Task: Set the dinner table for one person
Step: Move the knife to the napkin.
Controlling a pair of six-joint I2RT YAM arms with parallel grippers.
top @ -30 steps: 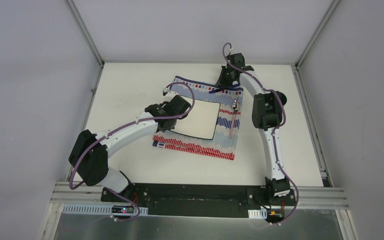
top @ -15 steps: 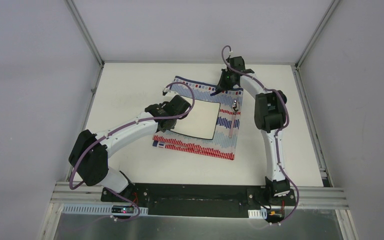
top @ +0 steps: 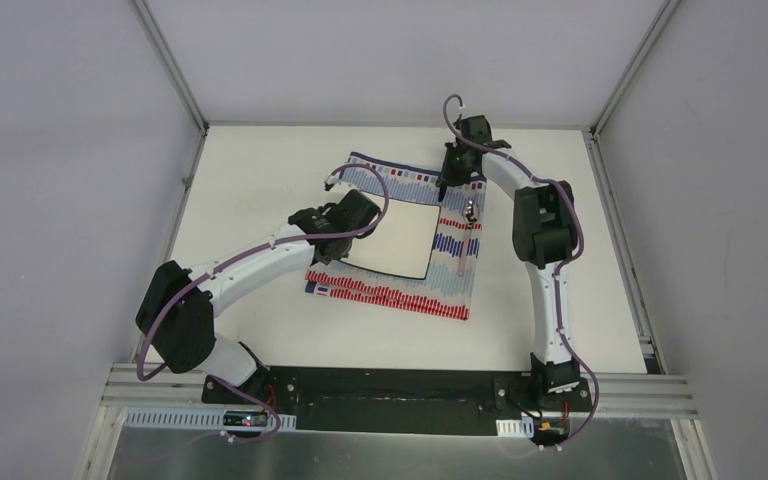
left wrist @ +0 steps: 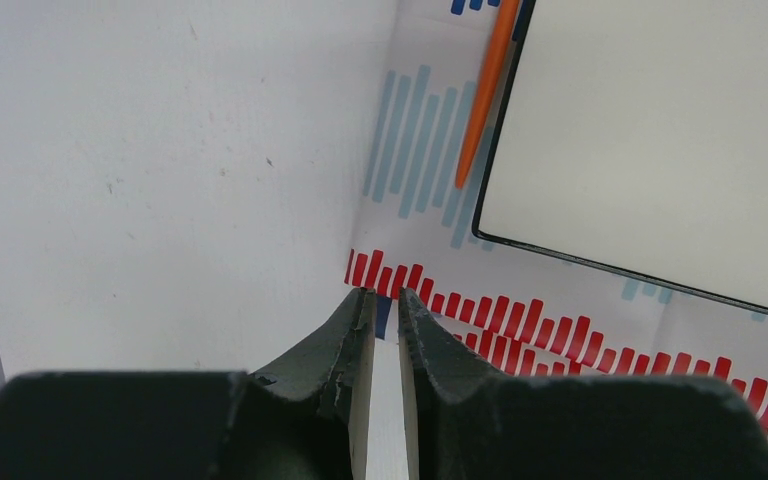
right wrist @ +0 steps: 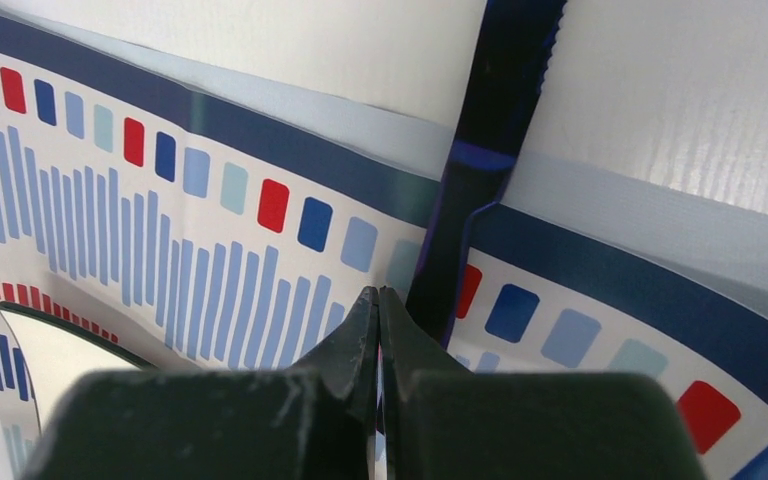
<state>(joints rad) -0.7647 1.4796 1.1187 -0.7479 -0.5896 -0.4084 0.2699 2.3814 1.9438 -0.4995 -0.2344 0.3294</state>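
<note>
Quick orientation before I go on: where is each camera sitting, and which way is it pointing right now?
Top external: above and behind the robot, looking down on the dinner table; left arm and right arm show.
Left wrist: low over the striped cloth's left edge, facing the plate; left gripper shows.
Right wrist: over the cloth's far edge, beside a blue knife; right gripper shows.
Shared: all see the cloth.

White matte dinner table (top: 250,170) w/ grey rails, striped red-blue-white cloth (top: 400,293) flat on it, dark blue knife (right wrist: 505,90) partly on table, partly on cloth
</note>
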